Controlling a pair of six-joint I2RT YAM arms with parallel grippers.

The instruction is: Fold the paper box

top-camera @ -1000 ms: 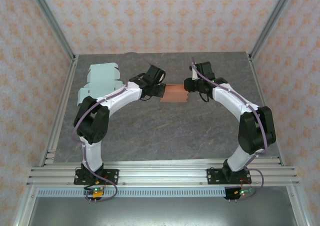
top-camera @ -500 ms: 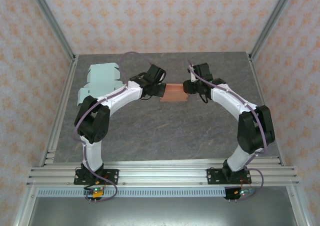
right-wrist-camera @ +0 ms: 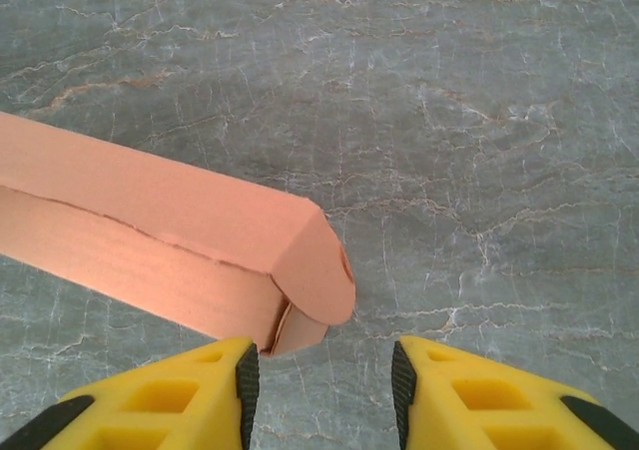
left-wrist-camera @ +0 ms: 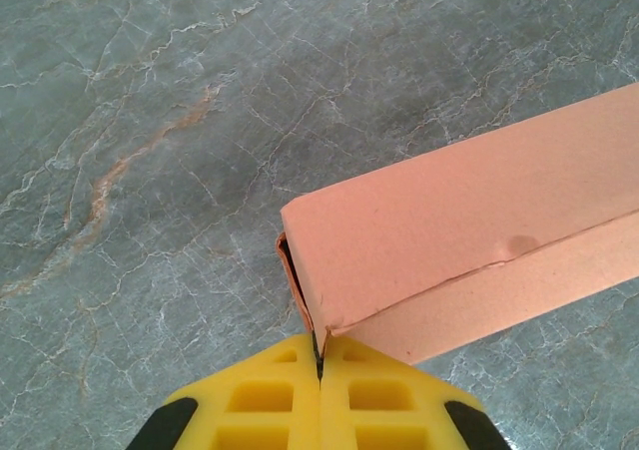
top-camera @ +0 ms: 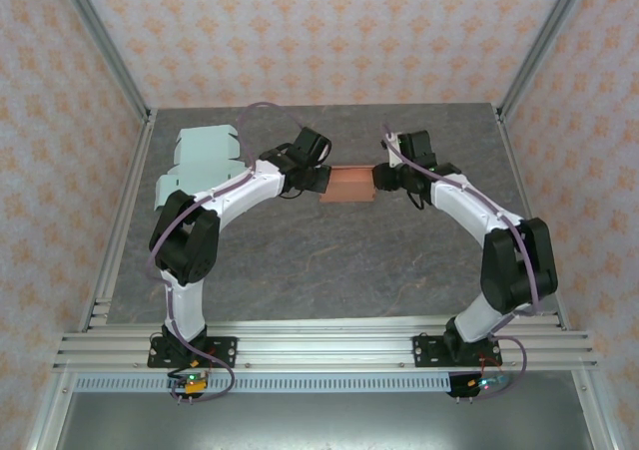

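The orange paper box (top-camera: 349, 185) lies lengthwise between my two grippers at the middle back of the table. My left gripper (top-camera: 318, 181) is at its left end. In the left wrist view the yellow fingertips (left-wrist-camera: 319, 355) are pressed together on a thin edge at the corner of the box (left-wrist-camera: 459, 230), whose left end gapes slightly. My right gripper (top-camera: 382, 179) is at the right end, open (right-wrist-camera: 324, 370), with nothing between its fingers. The box (right-wrist-camera: 150, 230) ends just above its left finger. A rounded end flap (right-wrist-camera: 319, 265) is folded partly over that end, with a smaller flap showing under it.
Pale teal flat box blanks (top-camera: 200, 161) lie at the back left of the grey marble table (top-camera: 329, 260). Metal frame posts and patterned walls close in the sides and back. Bare tabletop stretches in front of the box.
My right gripper has drawn back a little to the right from the box's end, its jaws slightly wider. The left arm and the box have stayed put.
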